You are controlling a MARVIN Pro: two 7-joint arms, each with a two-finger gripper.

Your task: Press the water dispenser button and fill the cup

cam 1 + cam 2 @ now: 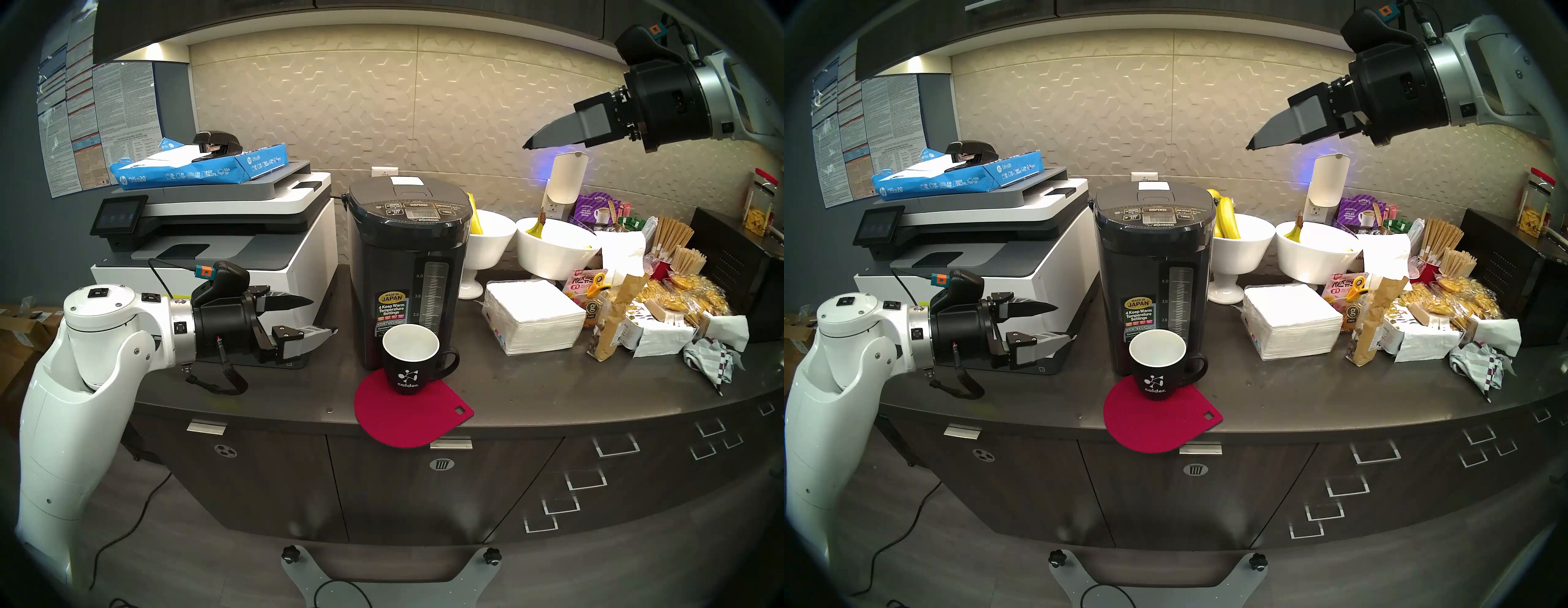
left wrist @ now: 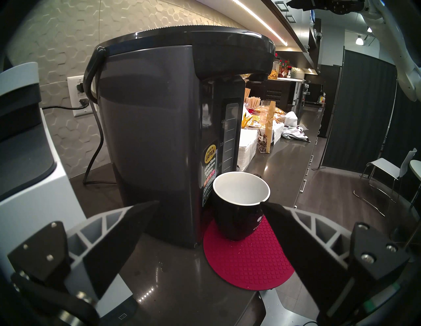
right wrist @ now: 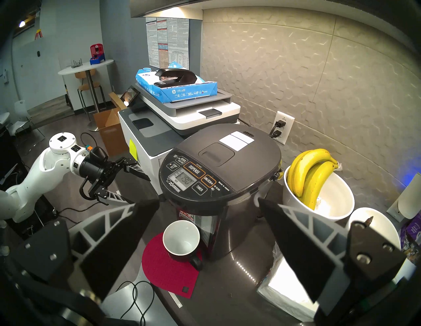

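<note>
The dark grey water dispenser (image 1: 399, 271) (image 1: 1144, 276) (image 2: 150, 127) (image 3: 227, 182) stands mid-counter. Its DISPENSE button (image 1: 418, 205) (image 1: 1157, 209) (image 3: 193, 170) sits on the lid panel, untouched. The black cup (image 1: 409, 365) (image 1: 1157, 369) (image 2: 239, 214) (image 3: 181, 239), white inside and empty, stands upright on a red mat (image 1: 407, 420) against the dispenser's front. My left gripper (image 1: 323, 316) (image 1: 1065, 321) (image 2: 209, 203) is open and empty, level with the cup and to its left. My right gripper (image 1: 528, 145) (image 1: 1248, 146) (image 3: 208, 200) hovers open and empty, high above and right of the lid.
A white and grey printer (image 1: 220, 237) with a blue paper ream fills the counter left of the dispenser. To the right are white footed bowls (image 1: 551, 250) with bananas, a napkin stack (image 1: 534, 316) and snack bags (image 1: 679, 305). The red mat overhangs the counter's front edge.
</note>
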